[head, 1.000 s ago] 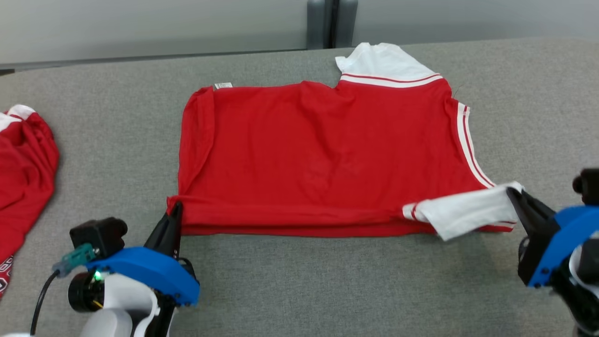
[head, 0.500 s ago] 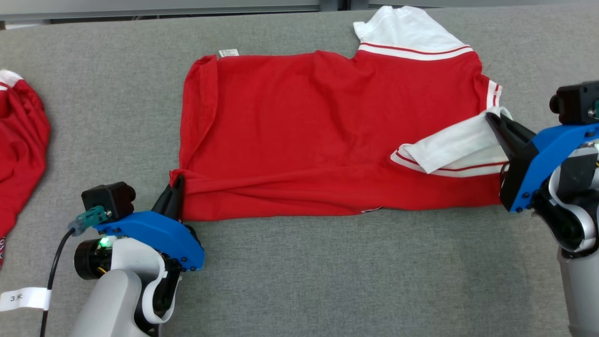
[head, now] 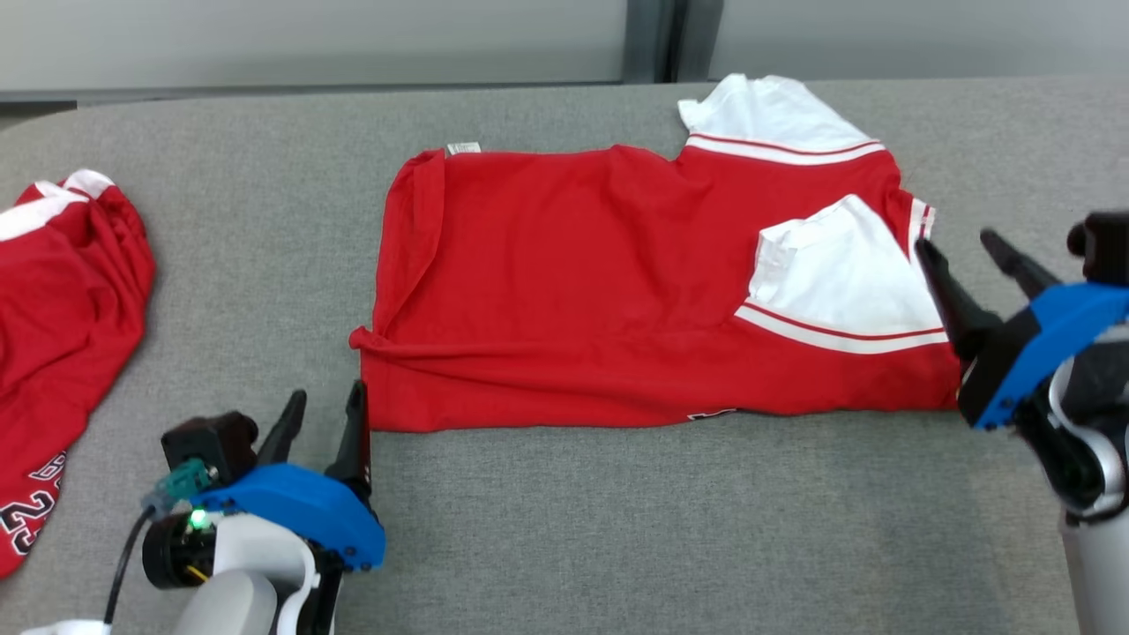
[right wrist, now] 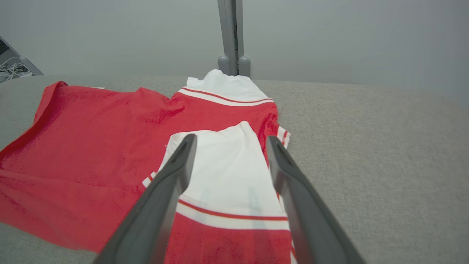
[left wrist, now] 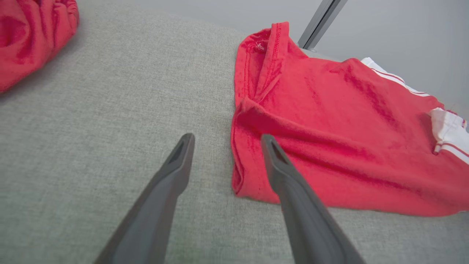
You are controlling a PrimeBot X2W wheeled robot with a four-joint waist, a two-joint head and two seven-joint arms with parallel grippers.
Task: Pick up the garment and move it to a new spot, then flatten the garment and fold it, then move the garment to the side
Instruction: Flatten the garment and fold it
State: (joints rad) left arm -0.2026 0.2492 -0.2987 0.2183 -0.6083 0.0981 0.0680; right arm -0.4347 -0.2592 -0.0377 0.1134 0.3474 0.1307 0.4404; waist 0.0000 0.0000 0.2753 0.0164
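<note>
The step in hand looks like the fold. The shirt lies flat at the centre of the table, at 12 o'clock from the robot, with its near edge doubled over.

To do the fold well, I would start at the near corners. The left one, at 7 o'clock, is bunched into a small ridge and wants a low, shallow pinch through both layers. The white sleeve at 3 o'clock lies folded onto the red body. It should be caught together with the cloth beneath, so it does not slide off. Both corners should rise together and travel level toward 12 o'clock, or the fold will likely skew. The far sleeve at 1 o'clock juts past the far edge and probably needs tucking in.

The left gripper sits low at 7 o'clock, just beside the near left corner. Its fingers point to 12, and its jaws are apart and hold nothing. The right gripper stands at 3 o'clock, just off the shirt's right edge, with its fingers tilted toward 11 and its jaws likewise apart and empty. A second shirt lies well apart at 9 o'clock.
</note>
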